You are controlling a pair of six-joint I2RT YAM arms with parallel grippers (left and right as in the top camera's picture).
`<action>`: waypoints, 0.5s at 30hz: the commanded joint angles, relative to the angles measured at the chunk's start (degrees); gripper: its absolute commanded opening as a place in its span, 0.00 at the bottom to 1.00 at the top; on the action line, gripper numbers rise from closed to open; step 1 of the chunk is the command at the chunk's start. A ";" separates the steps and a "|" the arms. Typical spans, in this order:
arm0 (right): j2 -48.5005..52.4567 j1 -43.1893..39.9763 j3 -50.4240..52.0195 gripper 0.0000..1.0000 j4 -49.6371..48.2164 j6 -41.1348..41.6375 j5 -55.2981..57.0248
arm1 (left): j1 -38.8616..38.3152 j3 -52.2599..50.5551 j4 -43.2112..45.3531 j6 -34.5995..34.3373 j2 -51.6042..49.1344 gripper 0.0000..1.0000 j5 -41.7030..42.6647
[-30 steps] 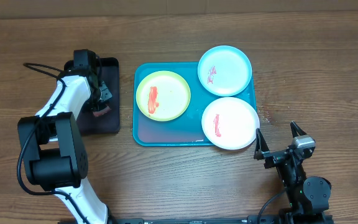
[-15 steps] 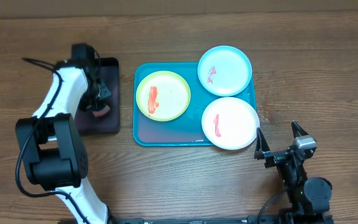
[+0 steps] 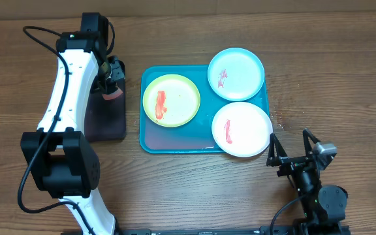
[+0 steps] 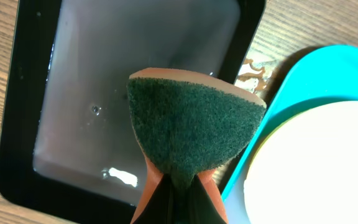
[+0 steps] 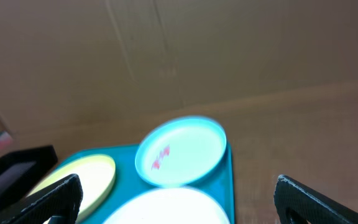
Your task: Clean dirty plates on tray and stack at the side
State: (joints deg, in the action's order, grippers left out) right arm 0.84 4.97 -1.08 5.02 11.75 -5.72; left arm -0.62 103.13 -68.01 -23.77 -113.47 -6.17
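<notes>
The turquoise tray point(image 3: 175, 138) holds three plates, each with a red smear: yellow-green point(image 3: 178, 99) at left, light blue point(image 3: 240, 70) at back right, white point(image 3: 247, 130) at front right. My left gripper point(image 3: 113, 91) is shut on an orange sponge with a green scrub pad point(image 4: 191, 130), held above the black tray point(image 3: 103, 124), just left of the turquoise tray point(image 4: 303, 74). My right gripper point(image 3: 294, 149) is open and empty near the table's front edge, right of the white plate. In the right wrist view the light blue plate point(image 5: 182, 152), yellow-green plate point(image 5: 82, 174) and white plate point(image 5: 166, 208) show ahead.
The small black tray point(image 4: 142, 62) holds shallow water. A wet patch lies on the wood between the two trays point(image 4: 253, 67). Bare wooden table lies to the right of the turquoise tray point(image 3: 331, 78).
My left gripper has lifted the sponge out of the black tray and moved it toward the back and slightly right. The right arm has barely moved.
</notes>
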 commanded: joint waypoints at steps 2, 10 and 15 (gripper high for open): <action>1.62 0.11 -4.59 1.00 3.93 2.01 -0.81 | -0.22 1.51 -0.17 3.08 1.53 0.04 0.02; 17.46 0.11 -19.43 1.00 9.92 1.99 -3.61 | -3.74 1.68 -0.20 4.13 1.53 0.04 0.04; 35.17 0.11 -35.17 1.00 18.27 1.73 -6.19 | -7.28 2.36 -0.07 4.13 1.53 0.04 0.02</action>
State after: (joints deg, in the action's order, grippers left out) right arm 27.99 4.97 -28.21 20.95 13.47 -9.41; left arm -5.74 103.28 -68.12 -20.75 -113.47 -6.17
